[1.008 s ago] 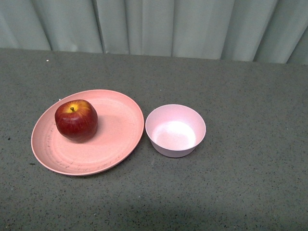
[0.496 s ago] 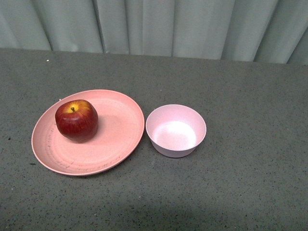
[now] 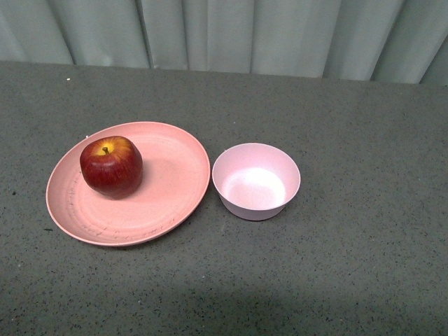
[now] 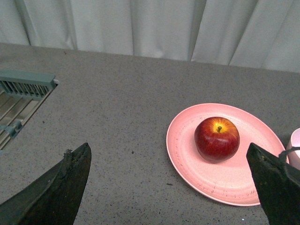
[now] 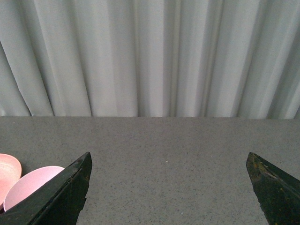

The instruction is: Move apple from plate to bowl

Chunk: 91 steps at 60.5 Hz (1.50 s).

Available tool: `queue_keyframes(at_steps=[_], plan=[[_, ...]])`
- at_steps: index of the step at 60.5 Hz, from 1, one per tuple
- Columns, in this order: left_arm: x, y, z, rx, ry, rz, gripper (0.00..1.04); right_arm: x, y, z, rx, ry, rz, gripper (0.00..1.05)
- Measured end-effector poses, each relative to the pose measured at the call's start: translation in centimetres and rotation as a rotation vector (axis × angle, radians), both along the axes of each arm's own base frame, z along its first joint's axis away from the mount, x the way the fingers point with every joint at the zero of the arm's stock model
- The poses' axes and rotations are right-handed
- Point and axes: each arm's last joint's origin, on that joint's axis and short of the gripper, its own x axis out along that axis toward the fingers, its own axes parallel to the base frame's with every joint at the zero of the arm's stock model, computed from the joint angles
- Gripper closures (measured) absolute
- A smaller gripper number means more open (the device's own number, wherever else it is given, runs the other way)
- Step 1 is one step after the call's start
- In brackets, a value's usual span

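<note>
The dark-red apple (image 3: pixel 111 166) sits on the left part of the salmon-pink plate (image 3: pixel 171 185). The pale pink bowl (image 3: pixel 256 181) stands empty just right of the plate. Neither gripper shows in the front view. In the left wrist view my left gripper (image 4: pixel 168 154) is open and empty, short of the plate (image 4: pixel 187 161), with the apple (image 4: pixel 217 139) ahead between the fingertips. In the right wrist view my right gripper (image 5: pixel 168 157) is open and empty over bare table; the bowl (image 5: pixel 28 186) and the plate's edge (image 5: pixel 7 168) show at one side.
A grey speckled table (image 3: pixel 364 266) bears everything. A pale curtain (image 3: pixel 231 35) hangs behind its far edge. A grey-green slotted rack (image 4: pixel 23 91) lies at the side of the left wrist view, away from the plate.
The plate, apple and bowl sit slightly higher in the front view than before, as if the camera shifted. Nothing on the table has moved relative to the rest.
</note>
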Motion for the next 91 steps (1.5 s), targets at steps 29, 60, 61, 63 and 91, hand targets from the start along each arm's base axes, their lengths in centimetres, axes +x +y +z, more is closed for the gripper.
queue_keyframes(at_steps=[29,60,61,63,91], plan=[[12.0,-2.6,-0.7,-0.154,0.213,-0.176,0.07,0.0,0.0,0.0,0.000,0.000,0.000,0.09],[20.5,-7.1,-5.4,-0.240,0.492,-0.245,0.07,0.0,0.0,0.0,0.000,0.000,0.000,0.09],[20.6,-7.1,-5.5,-0.239,0.494,-0.243,0.07,0.0,0.0,0.0,0.000,0.000,0.000,0.09],[20.8,-7.1,-5.7,-0.241,0.500,-0.237,0.07,0.0,0.0,0.0,0.000,0.000,0.000,0.09],[21.5,-6.6,-8.2,-0.235,0.572,-0.186,0.07,0.0,0.0,0.0,0.000,0.000,0.000,0.09]])
